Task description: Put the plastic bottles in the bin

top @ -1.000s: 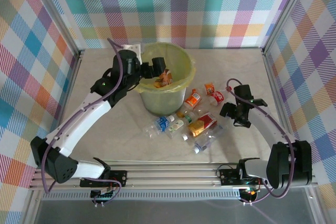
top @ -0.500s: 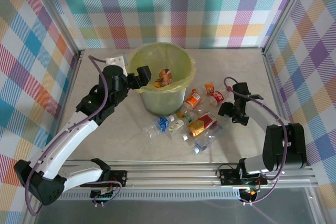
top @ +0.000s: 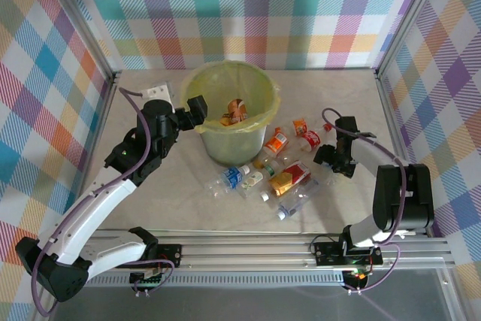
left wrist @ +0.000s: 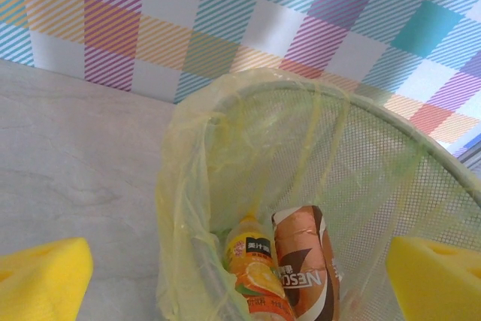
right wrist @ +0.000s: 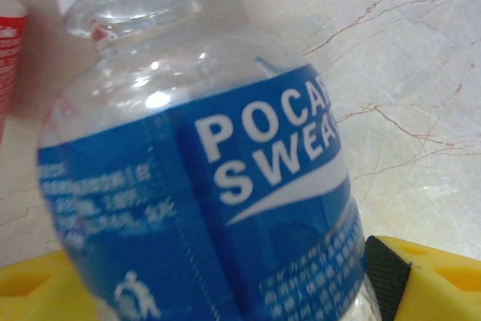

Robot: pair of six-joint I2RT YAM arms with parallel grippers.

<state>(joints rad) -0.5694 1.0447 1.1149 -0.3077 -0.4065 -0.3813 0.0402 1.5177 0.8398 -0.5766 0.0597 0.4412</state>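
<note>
The pale green bin (top: pixel 225 148) with its yellow-green bag stands at the back centre. An orange-label bottle (left wrist: pixel 259 268) and a brown-label bottle (left wrist: pixel 304 261) lie inside it. My left gripper (top: pixel 197 108) hangs open just outside the bin's left rim (left wrist: pixel 180 186), with nothing between its yellow pads (left wrist: pixel 37 280). Several plastic bottles (top: pixel 263 178) lie on the table in front and to the right of the bin. My right gripper (top: pixel 331 157) is low at the right end of that cluster. A clear blue-label bottle (right wrist: pixel 225 186) fills the gap between its fingers (right wrist: pixel 440 283); a firm grip cannot be made out.
A small white object (top: pixel 161 89) is mounted on the left arm. Checked walls close the table on three sides. A metal rail (top: pixel 248 246) runs along the near edge. Bare tabletop (top: pixel 338 103) lies behind the right gripper.
My left gripper has drawn back leftward from above the bin's opening to just outside its rim. The right gripper has kept its place by the bottles, jaws narrowing around the blue-label bottle.
</note>
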